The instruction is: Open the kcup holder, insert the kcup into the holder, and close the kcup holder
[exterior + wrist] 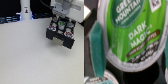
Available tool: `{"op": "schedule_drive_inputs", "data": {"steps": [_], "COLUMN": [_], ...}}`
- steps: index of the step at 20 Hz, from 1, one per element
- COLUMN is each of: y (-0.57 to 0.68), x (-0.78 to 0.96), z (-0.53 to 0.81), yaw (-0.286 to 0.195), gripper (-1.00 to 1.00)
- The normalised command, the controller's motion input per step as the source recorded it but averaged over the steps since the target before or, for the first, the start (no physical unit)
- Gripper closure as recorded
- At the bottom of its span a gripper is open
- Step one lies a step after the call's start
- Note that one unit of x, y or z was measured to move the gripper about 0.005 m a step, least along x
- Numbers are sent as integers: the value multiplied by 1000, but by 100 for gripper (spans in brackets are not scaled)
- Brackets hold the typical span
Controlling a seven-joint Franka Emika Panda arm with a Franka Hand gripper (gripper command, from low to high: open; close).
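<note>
The kcup (134, 35) fills the wrist view, its bright green lid printed with white lettering. One teal-tinted finger (96, 46) presses against its rim; the other finger shows as a thin sliver at the right edge. In the exterior view my gripper (62, 19) hangs at the upper right, directly above the kcup holder (56, 39). The holder is a black box with its tray slid out, and several pods sit in the tray's round slots. The gripper appears shut on the kcup, holding it low over the tray. Dark slot space shows under the pod in the wrist view.
A tall white bottle-shaped object (25, 10) stands at the back, toward the exterior view's left. Dark items (7, 19) line the back edge there. Another pod's pale rim (103, 78) lies just beside the held one. A pale tabletop (30, 60) spreads in front of the holder.
</note>
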Motion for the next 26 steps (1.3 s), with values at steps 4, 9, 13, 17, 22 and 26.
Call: {"op": "schedule_drive_inputs", "data": {"steps": [4, 9, 13, 17, 22, 26], "y": [52, -18, -181, -329, -469, -469], "x": [139, 146, 320, 420, 593, 721], "z": [338, 356, 470, 437, 294, 200], "yaw": [110, 104, 126, 100, 41, 11], "gripper": [-100, -100, -100, -100, -100, -100]}}
